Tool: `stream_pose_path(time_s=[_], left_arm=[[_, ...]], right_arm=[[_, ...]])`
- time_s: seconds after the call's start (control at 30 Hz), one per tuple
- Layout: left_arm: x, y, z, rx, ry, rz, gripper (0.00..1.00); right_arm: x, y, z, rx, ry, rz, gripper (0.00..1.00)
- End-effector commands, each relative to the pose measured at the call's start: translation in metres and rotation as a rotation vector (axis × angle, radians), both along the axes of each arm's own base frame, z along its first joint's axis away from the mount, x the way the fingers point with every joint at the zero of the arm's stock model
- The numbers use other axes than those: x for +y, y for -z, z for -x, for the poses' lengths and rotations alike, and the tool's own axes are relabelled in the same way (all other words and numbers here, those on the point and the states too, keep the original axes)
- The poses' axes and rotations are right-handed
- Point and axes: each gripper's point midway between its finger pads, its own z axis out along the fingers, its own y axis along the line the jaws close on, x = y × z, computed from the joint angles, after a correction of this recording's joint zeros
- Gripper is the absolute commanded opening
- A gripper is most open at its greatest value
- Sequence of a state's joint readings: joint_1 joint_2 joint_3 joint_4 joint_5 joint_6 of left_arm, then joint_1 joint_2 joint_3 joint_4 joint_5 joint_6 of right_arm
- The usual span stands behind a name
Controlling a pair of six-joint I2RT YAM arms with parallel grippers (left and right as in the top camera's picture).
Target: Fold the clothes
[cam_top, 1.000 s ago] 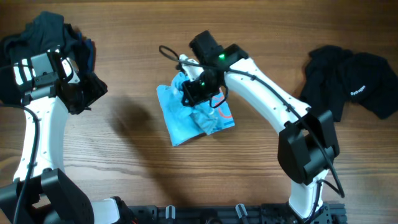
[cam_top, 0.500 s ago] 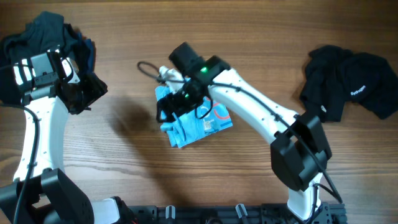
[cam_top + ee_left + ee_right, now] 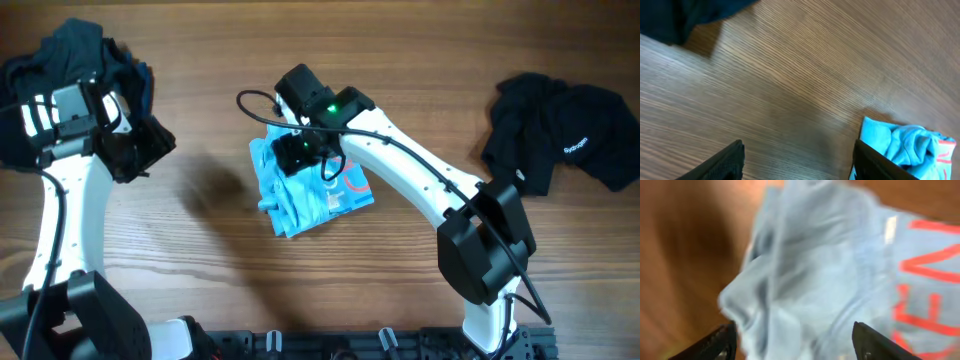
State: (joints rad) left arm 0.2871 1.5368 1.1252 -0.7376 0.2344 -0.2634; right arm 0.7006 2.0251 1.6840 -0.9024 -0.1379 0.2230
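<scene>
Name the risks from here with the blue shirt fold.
1. The blue shirt lies bunched, not flat; the open right gripper right above it may pinch several layers at once.
2. The left gripper hangs open over bare table, away from the shirt, so a one-sided pull may drag it.

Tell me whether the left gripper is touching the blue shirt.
Apart. The overhead view shows bare table between the left gripper and the blue shirt.
</scene>
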Motion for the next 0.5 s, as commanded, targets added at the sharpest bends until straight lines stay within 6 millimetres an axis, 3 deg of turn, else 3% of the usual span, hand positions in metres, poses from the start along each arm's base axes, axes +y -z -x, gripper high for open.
stream_pose_path(time_s=[0.0,0.23,0.47], left_arm=[[-0.015,-0.007,-0.002,-0.024,0.061,-0.001,0.69],[-0.023,-0.007,-0.003,-0.023,0.086,-0.002,0.70],[-0.019,-0.006,-0.003,-0.019,0.077,-0.022,0.70]], right_arm=[[-0.007,0.005,-0.015,-0.049,0.075,0.053,0.73],[-0.016,0.016,-0.022,-0.007,0.121,0.051,0.70],[-0.004,0.016,-0.024,-0.014,0.074,0.003,0.68]])
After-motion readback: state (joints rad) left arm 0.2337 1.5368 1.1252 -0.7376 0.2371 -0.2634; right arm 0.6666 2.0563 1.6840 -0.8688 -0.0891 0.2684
